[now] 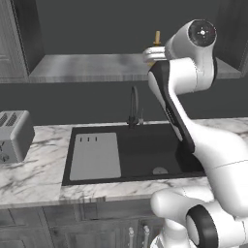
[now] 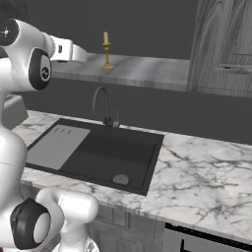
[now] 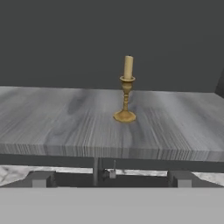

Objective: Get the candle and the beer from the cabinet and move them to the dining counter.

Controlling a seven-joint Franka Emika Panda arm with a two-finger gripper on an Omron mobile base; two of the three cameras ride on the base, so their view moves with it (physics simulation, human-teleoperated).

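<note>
**Claw faces the candle on the cabinet shelf**

The candle [image 3: 126,89] stands upright on the grey shelf floor of the cabinet [image 3: 52,127], alone, about midway between the front edge and the dark back wall. In the right base view it sits left of the shelf's middle; in the left base view the arm hides most of it. It is a cream stick in a golden holder with a round base. No label or writing can be read on it.

The claw [image 3: 109,178] is spread wide, pinching nothing, its fingertips [image 3: 40,179] level with the shelf's front edge and well apart from the candle.

Below the shelf, a black sink [image 1: 145,155] with a dark tap [image 1: 133,106] is set in the marble table [image 2: 202,172]. A toaster [image 1: 13,135] stands at the table's left end.
</note>
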